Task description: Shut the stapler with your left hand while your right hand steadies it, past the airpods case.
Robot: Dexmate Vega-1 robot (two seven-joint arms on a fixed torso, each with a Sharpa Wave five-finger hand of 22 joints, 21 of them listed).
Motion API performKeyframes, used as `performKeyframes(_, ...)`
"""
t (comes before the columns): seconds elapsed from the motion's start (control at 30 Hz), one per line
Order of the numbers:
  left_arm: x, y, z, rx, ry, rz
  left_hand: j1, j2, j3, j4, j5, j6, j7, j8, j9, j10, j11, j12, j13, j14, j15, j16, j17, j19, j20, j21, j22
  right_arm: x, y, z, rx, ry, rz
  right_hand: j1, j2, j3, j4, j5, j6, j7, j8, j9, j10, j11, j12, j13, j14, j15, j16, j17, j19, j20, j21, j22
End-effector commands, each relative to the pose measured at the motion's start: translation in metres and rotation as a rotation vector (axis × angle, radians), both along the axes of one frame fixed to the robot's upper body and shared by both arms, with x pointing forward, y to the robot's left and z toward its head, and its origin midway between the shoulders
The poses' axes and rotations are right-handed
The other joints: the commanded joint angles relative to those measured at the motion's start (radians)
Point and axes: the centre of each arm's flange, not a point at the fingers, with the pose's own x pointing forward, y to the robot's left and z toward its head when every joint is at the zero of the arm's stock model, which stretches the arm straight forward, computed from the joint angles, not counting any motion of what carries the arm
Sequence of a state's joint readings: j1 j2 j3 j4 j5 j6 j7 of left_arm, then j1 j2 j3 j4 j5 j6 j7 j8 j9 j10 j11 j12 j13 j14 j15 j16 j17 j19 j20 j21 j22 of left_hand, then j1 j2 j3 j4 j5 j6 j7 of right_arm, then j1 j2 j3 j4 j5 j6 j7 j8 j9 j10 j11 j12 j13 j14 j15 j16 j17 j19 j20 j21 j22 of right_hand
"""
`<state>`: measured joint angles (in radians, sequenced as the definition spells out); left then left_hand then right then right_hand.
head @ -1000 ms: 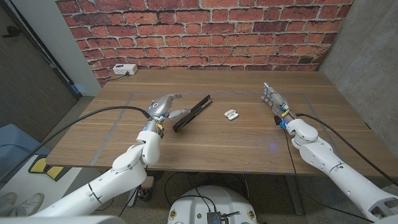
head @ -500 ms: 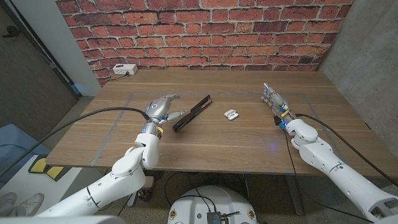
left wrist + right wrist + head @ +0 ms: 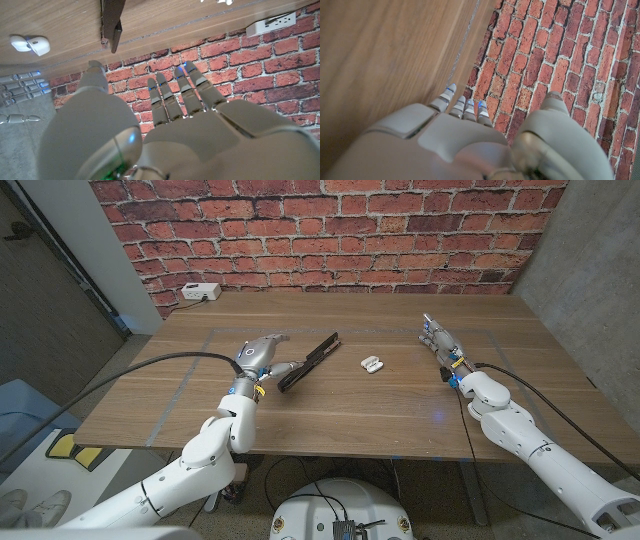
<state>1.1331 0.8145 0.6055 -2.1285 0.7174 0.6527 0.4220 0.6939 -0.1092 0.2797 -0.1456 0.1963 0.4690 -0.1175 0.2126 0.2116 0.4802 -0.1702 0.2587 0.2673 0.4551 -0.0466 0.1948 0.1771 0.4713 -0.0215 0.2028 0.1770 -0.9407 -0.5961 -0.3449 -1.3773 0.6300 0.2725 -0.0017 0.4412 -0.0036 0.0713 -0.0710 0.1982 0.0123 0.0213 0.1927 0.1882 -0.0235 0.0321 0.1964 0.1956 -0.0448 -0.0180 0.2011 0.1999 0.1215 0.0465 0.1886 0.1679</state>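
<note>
Head view showed the long black stapler (image 3: 309,360) lying swung open on the wooden table (image 3: 340,405), its two arms parted and stretched out in a slanted line. The small white airpods case (image 3: 371,364) sat near the stapler, on the side toward the robot's right arm, with its lid open. The left hand (image 3: 262,352) was just beside the stapler's nearer end, on the side away from the airpods case; its fingers (image 3: 285,364) were spread and its thumb reached toward that end, and whether the thumb touched it could not be told. It held nothing. The right hand (image 3: 440,340) was well apart from the stapler, beyond the airpods case, fingers extended together and gripping nothing.

Left wrist view showed the left hand (image 3: 165,125) from behind, fingers (image 3: 186,90) straight and slightly apart, thumb out to one side, with the stapler (image 3: 112,19) beyond the thumb's tip and the airpods case (image 3: 30,44) off to the side. Right wrist view showed the right hand (image 3: 455,140) with fingers (image 3: 462,107) straight and close together over bare table (image 3: 385,55).

A white power strip (image 3: 200,292) lay at the table's far edge, against the red brick wall (image 3: 330,230), farther from the stapler than the left hand.
</note>
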Motion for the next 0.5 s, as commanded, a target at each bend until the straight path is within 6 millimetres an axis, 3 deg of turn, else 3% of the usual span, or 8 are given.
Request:
performKeyframes(0.03,0.0023,0.0004,-0.0003,0.023,0.028,-0.006,0.015,0.002,-0.001,0.001,0.007,0.000,0.000,0.000,0.005,0.001,-0.005,-0.003,0.006,-0.005,-0.142,-0.006,0.001,-0.004,-0.007,-0.006,0.002,0.0000,-0.0008,-0.0014,0.003,0.004,-0.003,0.001,0.010,0.002,-0.009,-0.002,0.000,-0.001,0.003,0.003,0.003,0.002,0.002,0.001,-0.004,-0.003,0.007,0.003,-0.004,-0.003,0.000,0.003)
performKeyframes(0.5,0.0094,-0.0031,-0.0090,0.052,0.067,0.006,0.021,0.007,-0.005,0.004,0.008,0.000,0.000,0.001,0.005,0.000,-0.004,-0.004,0.008,-0.011,-0.141,-0.005,0.002,-0.009,-0.011,-0.007,0.002,0.0019,0.0015,-0.0006,0.009,0.006,0.012,0.001,0.012,0.002,-0.010,-0.002,0.001,0.000,0.004,0.003,0.004,0.000,0.003,0.000,-0.005,-0.002,0.006,0.003,-0.004,-0.003,0.000,0.003)
